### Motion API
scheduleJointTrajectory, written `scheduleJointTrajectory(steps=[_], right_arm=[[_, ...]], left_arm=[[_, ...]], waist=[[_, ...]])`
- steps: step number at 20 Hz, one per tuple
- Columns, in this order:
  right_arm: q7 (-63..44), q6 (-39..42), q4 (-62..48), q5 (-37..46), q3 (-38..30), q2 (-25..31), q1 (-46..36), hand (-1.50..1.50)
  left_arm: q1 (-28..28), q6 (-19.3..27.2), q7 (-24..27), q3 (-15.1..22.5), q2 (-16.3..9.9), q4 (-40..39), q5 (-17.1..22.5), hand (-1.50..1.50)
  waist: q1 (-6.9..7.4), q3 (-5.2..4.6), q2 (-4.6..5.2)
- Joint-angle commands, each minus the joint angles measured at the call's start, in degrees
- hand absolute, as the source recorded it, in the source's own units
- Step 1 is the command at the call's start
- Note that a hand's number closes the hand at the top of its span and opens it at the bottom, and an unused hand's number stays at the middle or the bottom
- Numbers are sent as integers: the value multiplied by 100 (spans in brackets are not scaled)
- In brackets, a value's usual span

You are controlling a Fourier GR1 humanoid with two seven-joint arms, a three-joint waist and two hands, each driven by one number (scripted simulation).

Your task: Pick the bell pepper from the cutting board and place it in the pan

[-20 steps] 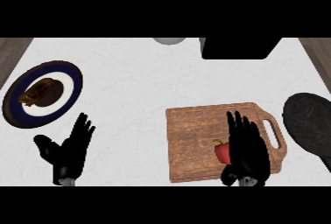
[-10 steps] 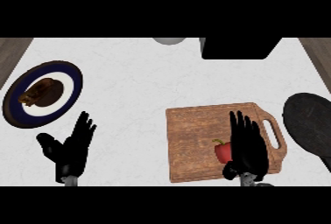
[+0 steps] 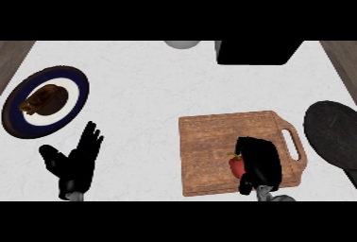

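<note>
fingers (image 3: 259,150) of right hand (image 3: 260,163): curled down over pepper (image 3: 236,166), closing round it; full hold not confirmed. pepper: red, lower right of board (image 3: 216,142), centre-right of frame, touching the hand. pan (image 3: 335,134): dark, right edge, beside board. left hand (image 3: 75,160): lower left, open, fingers up, resting. step judged: grasp. next move calls for lift, then carry right to pan.
</note>
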State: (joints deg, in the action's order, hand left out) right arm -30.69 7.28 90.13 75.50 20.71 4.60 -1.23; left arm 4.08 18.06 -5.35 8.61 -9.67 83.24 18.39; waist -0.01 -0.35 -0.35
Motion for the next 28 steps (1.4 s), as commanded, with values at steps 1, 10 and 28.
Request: scheduleJointTrajectory(steps=[1,10,28], right_arm=[[382,-700,-654,94,-162,65,-101,150],[646,350,316,-491,544,-92,904,150],[91,-811,4347,488,641,496,2092,150]], left_arm=[[-33,-309,42,-268,-110,-168,47,0],[8,-212,-106,-315,11,-13,-25,0],[-242,-272,8,-309,231,-438,-245,0]], waist=[[13,35,36],[0,36,22],[-59,33,29]])
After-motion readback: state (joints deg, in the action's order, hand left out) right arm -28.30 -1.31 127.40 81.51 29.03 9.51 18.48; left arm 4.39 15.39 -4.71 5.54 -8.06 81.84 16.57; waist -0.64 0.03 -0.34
